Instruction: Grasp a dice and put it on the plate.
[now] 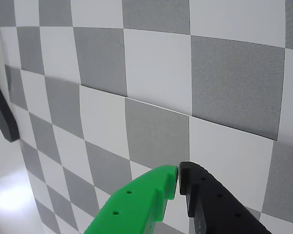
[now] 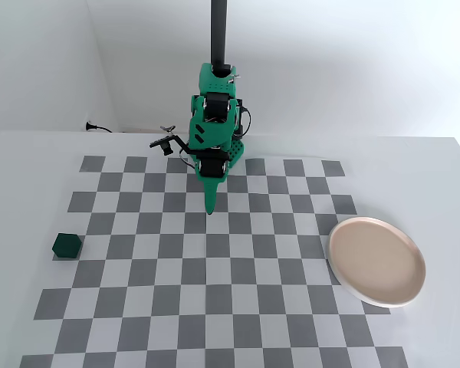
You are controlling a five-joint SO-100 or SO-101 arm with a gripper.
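Note:
In the fixed view the dark green dice (image 2: 67, 246) sits on the left edge of the checkered mat. The pale pinkish-beige plate (image 2: 376, 260) lies at the mat's right edge. My gripper (image 2: 211, 210) hangs from the green arm over the mat's upper middle, far from both, pointing down. In the wrist view the gripper (image 1: 178, 172) is shut and empty, its green finger (image 1: 141, 200) touching the black finger (image 1: 215, 204) at the tips, over grey and white squares. Dice and plate are out of the wrist view.
The checkered mat (image 2: 176, 307) covers a white table. A black post (image 2: 218, 31) rises behind the arm. A black cable plug (image 2: 92, 126) lies at the back left by the wall. A dark edge (image 1: 2, 112) shows at the wrist view's left.

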